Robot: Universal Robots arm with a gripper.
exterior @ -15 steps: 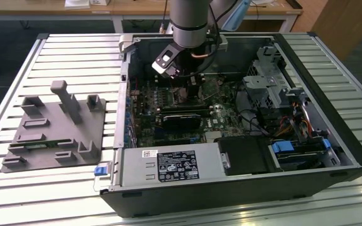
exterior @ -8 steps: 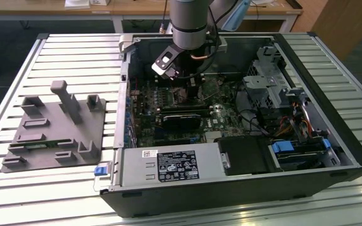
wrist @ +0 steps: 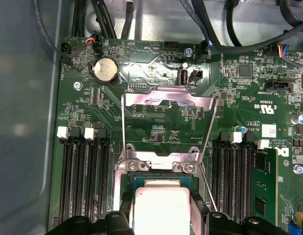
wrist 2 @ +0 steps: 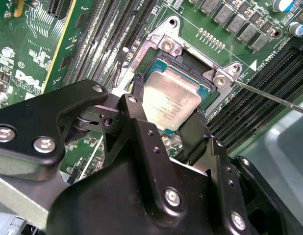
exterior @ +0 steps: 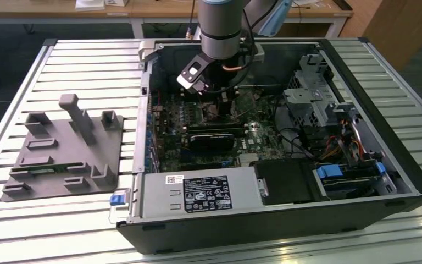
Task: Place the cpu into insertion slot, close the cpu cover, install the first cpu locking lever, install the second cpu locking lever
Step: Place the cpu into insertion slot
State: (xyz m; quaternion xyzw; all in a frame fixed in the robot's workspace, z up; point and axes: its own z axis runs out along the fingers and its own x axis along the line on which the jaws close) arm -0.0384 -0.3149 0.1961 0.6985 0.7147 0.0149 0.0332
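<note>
The cpu (wrist 2: 173, 95), a flat square chip with a silver-grey top, sits between my gripper's (wrist 2: 169, 99) two black fingers (wrist 2: 136, 100), which press on its opposite edges. It hovers at the insertion slot (wrist 2: 193, 61), the dark-framed socket on the green motherboard; I cannot tell whether it is seated. In the first wrist view the cpu (wrist: 160, 200) lies over the insertion slot (wrist: 141, 180), held by the gripper (wrist: 161, 215). Beyond it the cpu cover (wrist: 141, 96), a silver windowed frame, stands swung open. In the exterior view the gripper (exterior: 215, 100) reaches down into the computer case.
Thin wire locking levers (wrist 2: 269, 95) (wrist: 123, 127) stand released on either side of the socket. Long black memory slots (wrist: 85, 176) flank it, and one holds a green module (wrist: 263, 186). The open case (exterior: 409, 181) walls in the board. A grey fixture plate (exterior: 64, 148) lies at the exterior view's left.
</note>
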